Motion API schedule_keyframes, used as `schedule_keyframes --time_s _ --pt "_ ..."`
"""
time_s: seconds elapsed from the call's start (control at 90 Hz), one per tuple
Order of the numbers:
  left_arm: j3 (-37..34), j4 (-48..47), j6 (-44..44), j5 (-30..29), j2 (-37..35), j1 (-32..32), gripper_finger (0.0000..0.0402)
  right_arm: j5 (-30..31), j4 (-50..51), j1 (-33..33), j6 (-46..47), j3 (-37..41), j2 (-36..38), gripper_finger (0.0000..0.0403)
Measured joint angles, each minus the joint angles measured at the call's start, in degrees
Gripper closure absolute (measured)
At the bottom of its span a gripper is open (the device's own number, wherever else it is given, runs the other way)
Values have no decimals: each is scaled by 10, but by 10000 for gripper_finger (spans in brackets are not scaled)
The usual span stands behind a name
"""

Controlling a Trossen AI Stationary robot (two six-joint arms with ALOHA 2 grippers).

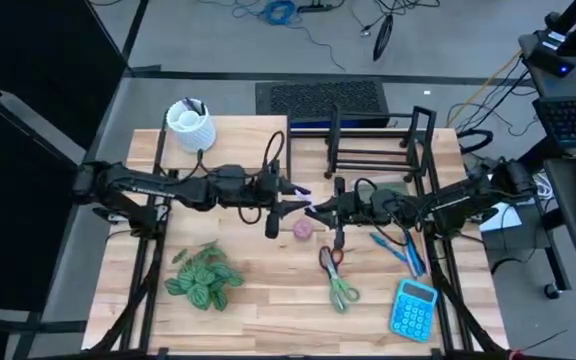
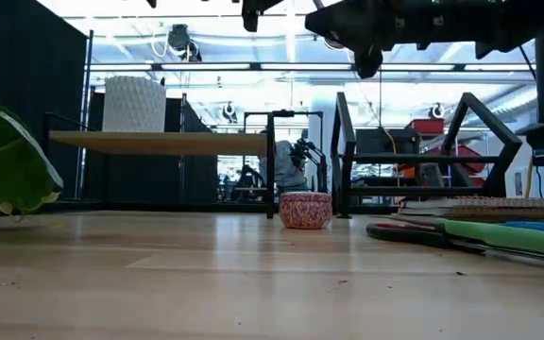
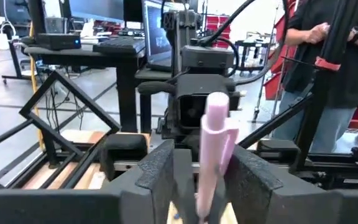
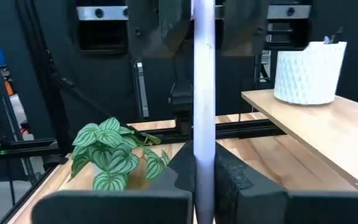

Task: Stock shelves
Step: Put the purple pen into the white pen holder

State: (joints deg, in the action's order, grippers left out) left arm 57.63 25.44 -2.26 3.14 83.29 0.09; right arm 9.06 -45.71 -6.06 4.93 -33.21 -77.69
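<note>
A pale pink pen (image 3: 216, 143) with a clipped cap hangs in the air over the table's middle, between my two grippers. My left gripper (image 1: 293, 190) comes from the left and my right gripper (image 1: 318, 209) from the right, tip to tip, both shut on the pen (image 4: 204, 93). The pale-wood riser shelf (image 1: 238, 140) stands at the far left with a white textured pot (image 1: 190, 125) on top. The black wire rack (image 1: 373, 140) stands at the far right. My left gripper pinches the pen's barrel (image 3: 207, 190) between its two fingers, at the end away from the cap. The fingers reach level from the table's left and lie across the pen. The pen sticks up from between the fingers, clear of the table. My right gripper pinches the pen's barrel (image 4: 204, 165) between its two fingers, reaching level from the table's right. The fingers lie across the pen, which runs on upward past them. Which end it has, I cannot tell.
Below the grippers sits a small pink bowl (image 1: 302, 229). A leafy plant (image 1: 203, 278) lies at the near left. Scissors (image 1: 336, 278), blue pens (image 1: 398, 250) and a blue calculator (image 1: 413, 308) lie at the near right. A person (image 3: 328, 62) stands beyond the table.
</note>
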Motion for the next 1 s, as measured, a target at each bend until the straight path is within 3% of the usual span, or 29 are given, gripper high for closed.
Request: schedule_keyframes --time_s 0.111,0.344,0.533,0.667,0.833,1.0 --pt "0 -2 -2 1 0 4 378 4 2 0 4 0 0 395" --pt "0 -7 13 -43 -9 7 380 20 13 5 17 0 10 327" --pt "7 -49 57 -118 -51 20 380 42 99 23 19 0 62 255" --pt "28 -109 143 -289 -94 34 380 68 217 25 21 0 101 230" --pt "34 -141 276 -515 -143 56 380 118 338 31 61 0 116 227" --pt "34 -199 287 -639 -207 106 380 120 387 34 109 0 94 233"
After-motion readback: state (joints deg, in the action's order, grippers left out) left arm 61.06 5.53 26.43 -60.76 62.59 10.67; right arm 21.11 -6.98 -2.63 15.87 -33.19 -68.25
